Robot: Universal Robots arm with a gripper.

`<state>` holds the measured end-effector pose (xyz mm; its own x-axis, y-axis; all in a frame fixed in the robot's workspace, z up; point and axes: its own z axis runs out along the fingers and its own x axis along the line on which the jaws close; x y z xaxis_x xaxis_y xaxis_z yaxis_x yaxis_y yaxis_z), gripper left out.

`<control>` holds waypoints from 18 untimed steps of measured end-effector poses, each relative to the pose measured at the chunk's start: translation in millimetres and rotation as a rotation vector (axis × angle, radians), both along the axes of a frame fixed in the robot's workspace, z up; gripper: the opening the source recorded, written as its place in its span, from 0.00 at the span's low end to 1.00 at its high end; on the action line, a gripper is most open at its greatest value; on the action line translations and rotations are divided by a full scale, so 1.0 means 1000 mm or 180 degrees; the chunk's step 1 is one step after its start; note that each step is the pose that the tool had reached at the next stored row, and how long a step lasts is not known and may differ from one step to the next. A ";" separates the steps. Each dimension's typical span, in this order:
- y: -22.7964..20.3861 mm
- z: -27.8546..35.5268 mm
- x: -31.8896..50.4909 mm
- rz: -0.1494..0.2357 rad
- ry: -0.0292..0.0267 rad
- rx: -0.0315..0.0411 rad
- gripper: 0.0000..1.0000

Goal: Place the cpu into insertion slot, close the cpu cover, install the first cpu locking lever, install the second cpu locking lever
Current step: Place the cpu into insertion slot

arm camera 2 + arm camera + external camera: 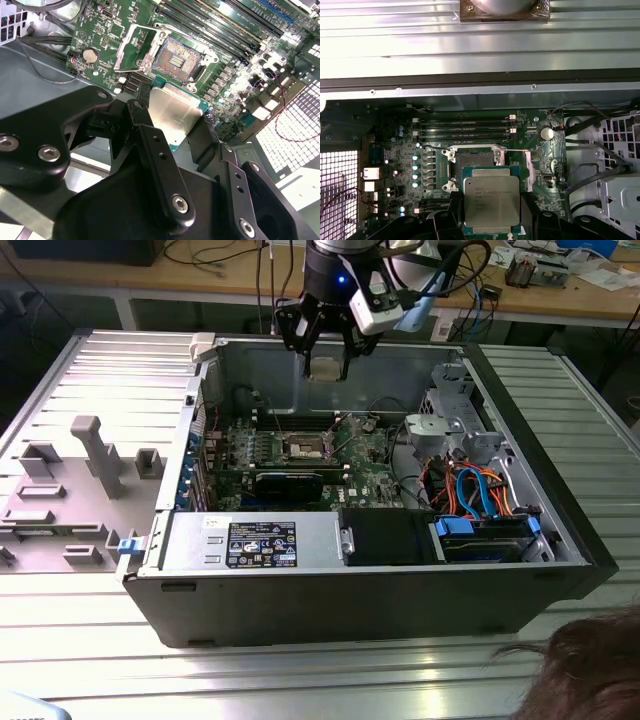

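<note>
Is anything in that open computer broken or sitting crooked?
Nothing stands out. The gripper holds the cpu squarely above the motherboard; the insertion slot is open and empty, with the cpu cover swung up beside it.

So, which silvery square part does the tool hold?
The cpu: a solid metal-topped chip. The cpu cover is an open frame, beside the insertion slot.

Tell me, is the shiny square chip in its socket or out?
Out. The end effector grips the cpu in the air above the motherboard, and the insertion slot shows its bare brownish centre.
</note>
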<state>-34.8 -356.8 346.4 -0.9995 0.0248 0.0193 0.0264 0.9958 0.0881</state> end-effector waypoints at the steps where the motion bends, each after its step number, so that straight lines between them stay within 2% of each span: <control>1: 0.0000 -0.0008 0.0000 0.0000 0.0000 0.0000 0.55; 18: 0.0000 -0.0042 0.0000 0.0000 0.0000 0.0000 0.55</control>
